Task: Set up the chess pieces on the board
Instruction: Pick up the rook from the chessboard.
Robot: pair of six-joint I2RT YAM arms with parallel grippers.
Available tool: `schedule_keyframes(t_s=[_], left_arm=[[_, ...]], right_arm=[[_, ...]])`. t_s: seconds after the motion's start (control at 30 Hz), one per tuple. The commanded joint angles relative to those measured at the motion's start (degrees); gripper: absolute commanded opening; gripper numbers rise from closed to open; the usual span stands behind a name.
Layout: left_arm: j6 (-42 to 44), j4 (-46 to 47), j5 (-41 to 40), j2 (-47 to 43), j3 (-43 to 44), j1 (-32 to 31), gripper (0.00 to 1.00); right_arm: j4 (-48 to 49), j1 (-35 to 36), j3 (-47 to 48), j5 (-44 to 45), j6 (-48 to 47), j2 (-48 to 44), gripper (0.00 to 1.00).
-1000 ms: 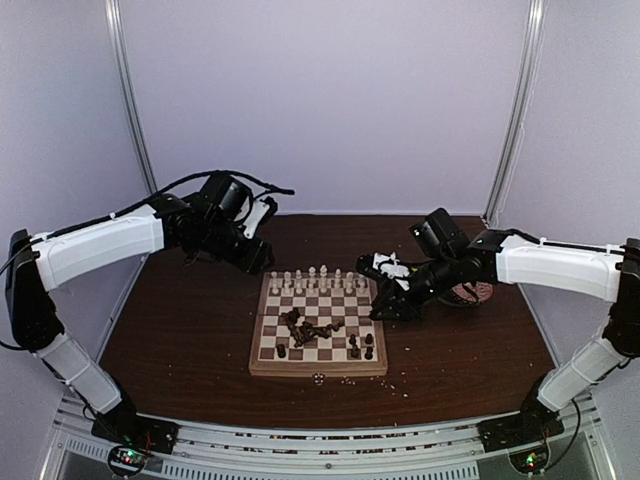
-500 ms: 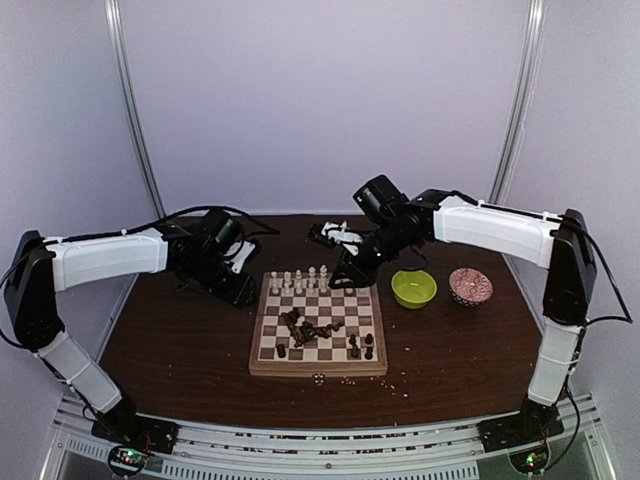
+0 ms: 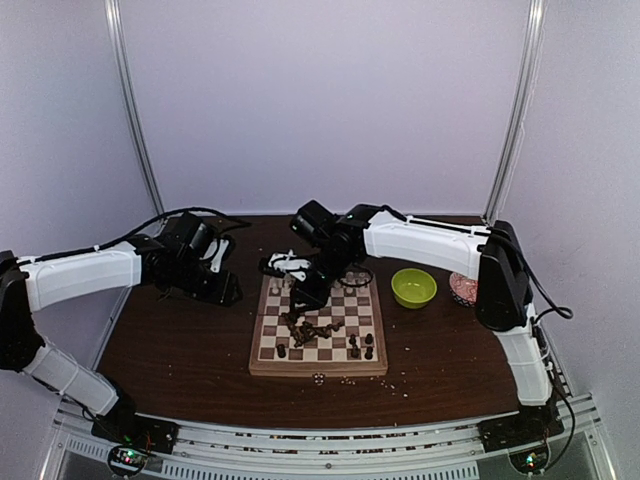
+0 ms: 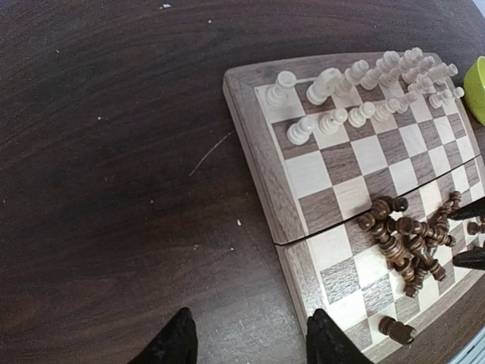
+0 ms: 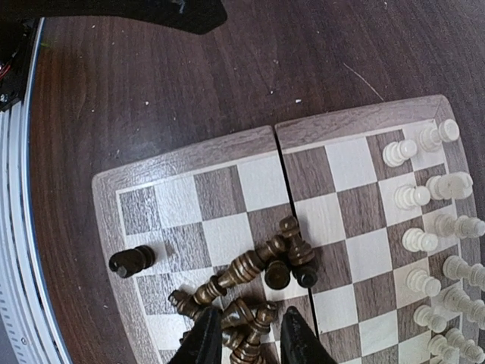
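Your board [image 3: 318,370]: table centre. Cream-white chess pieces [image 4: 333,120] line its far rows; dark brown chess pieces [image 5: 265,262] lie heaped mid-board. Lime-green bowl [image 3: 413,288], right of the board: contents not discernible. Your left gripper [image 4: 250,345]: wide, holding nothing. Your right gripper [image 5: 248,337]: narrow over the heap, grip unclear.

A dark wooden table [image 3: 180,340] sits inside a booth of pale lavender walls [image 3: 320,100], with a metal pole [image 3: 133,110] rising at the rear left and another [image 3: 515,110] at the rear right. A lime-green bowl [image 3: 414,288] stands upright on the right side of the table, a red patterned bowl [image 3: 462,288] just beyond it and only partly in view. Pale crumbs [image 3: 345,381] lie scattered near the front edge, beside a metal rail [image 3: 320,440]. A thin pale scratch [image 4: 211,152] marks the tabletop.
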Motion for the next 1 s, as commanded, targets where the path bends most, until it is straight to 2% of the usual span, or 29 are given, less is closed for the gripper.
schedule_keyframes(t_s=[0.0,0.77,0.87,0.97], left_arm=[[-2.17,3.37,-0.89,-2.04,-0.79,0.6,0.52],[-1.94,5.74,1.72,-1.23,-1.85,0.62,0.52],[-1.93,5.94,1.7,-1.32,-2.15,0.62,0.52],[-1.95,6.15,1.92,-1.17,-2.39,0.62,0.52]], right_arm=[[-3.04,0.89,5.28,3.19,1.45,3.76,0.29],[-1.89,1.77,8.61,5.39,3.8,9.55,0.29],[-2.07,1.99,9.15,5.39,3.94,10.3,0.26],[-2.36,1.99,9.17,5.32,4.16,10.34,0.18]])
